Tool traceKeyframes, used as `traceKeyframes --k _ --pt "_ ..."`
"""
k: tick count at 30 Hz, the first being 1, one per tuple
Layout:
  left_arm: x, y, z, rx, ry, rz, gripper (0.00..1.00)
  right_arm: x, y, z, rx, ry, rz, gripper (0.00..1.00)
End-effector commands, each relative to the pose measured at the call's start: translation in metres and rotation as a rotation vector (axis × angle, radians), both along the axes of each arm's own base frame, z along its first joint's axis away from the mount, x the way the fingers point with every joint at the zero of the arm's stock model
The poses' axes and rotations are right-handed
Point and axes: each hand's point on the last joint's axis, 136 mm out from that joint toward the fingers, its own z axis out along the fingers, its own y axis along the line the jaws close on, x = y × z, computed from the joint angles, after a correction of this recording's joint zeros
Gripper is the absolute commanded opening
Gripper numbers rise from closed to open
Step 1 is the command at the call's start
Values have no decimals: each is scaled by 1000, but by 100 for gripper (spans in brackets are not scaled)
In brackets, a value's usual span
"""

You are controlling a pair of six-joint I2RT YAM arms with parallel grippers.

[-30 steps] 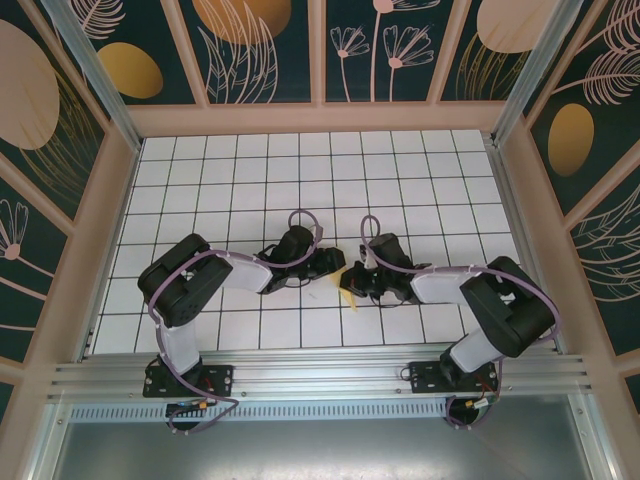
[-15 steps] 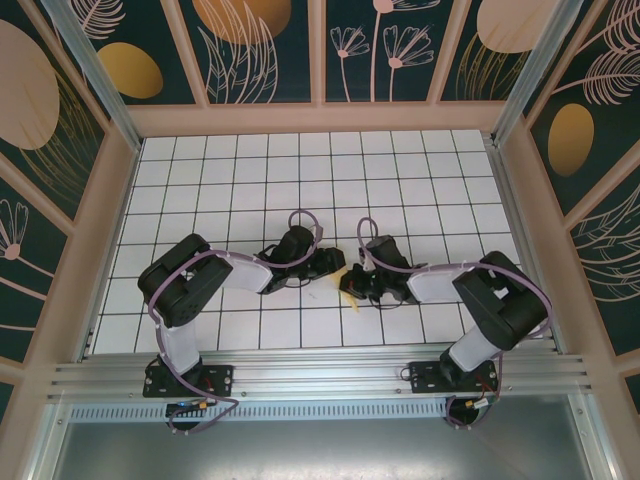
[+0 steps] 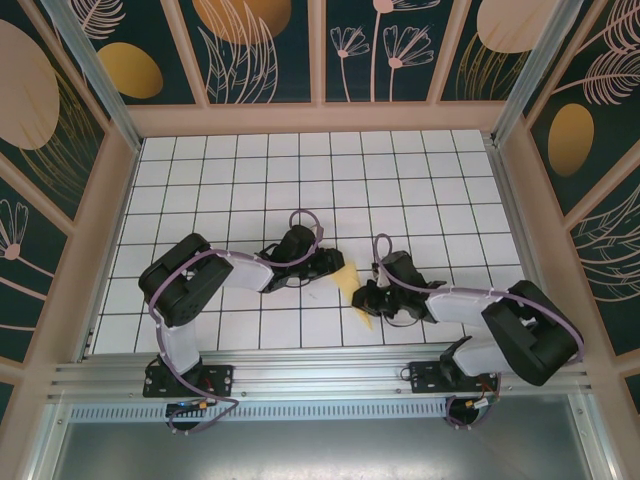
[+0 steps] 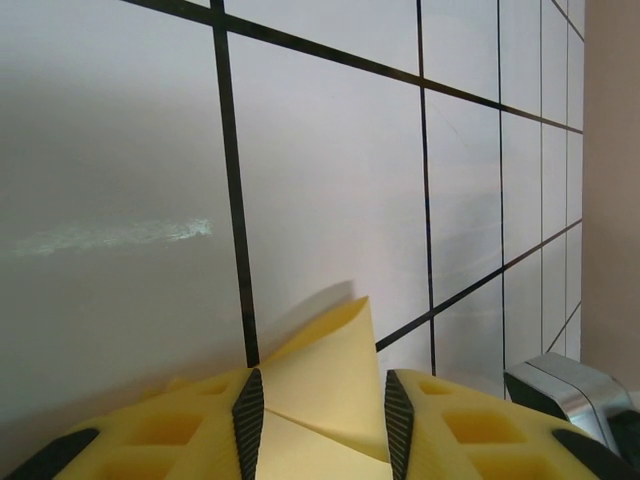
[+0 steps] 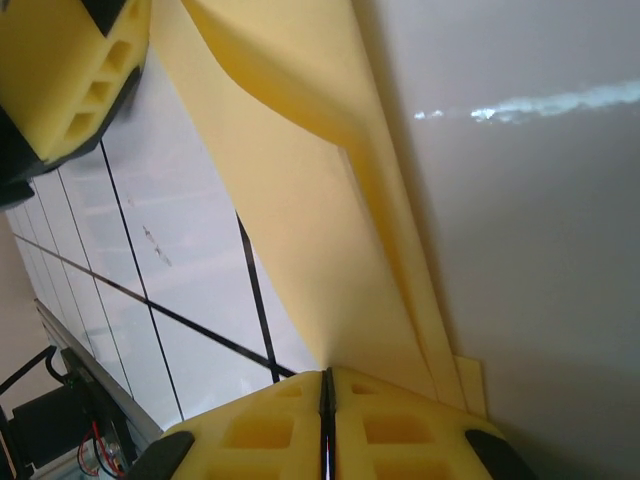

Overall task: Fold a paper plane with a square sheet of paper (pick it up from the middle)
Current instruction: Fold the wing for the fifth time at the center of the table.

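The right hand [image 3: 366,303] has slid nearer, pinching the paper plane [image 3: 354,291]; the left hand [image 3: 335,266] is part open around its far tip.

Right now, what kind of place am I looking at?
Probably a robot test cell: a white gridded table walled by leaf-patterned panels, with an aluminium rail carrying two arms.
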Motion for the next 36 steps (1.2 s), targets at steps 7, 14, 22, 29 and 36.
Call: traceKeyframes --k 7,14,22,29,36 --pt "3 9 15 28 -51 24 42 2 -11 -6 -19 1 -30 6" --pt "-4 1 67 -81 -120 -18 46 23 4 -2 2 -28 -20 5" --pt "-30 -21 39 -126 -13 -117 32 39 14 2 15 -56 -17 4" --pt "-31 -24 2 -96 78 -102 29 37 13 14 37 -75 -13 5" --pt "-34 -10 -27 -11 113 -56 28 22 20 27 63 -82 45 8"
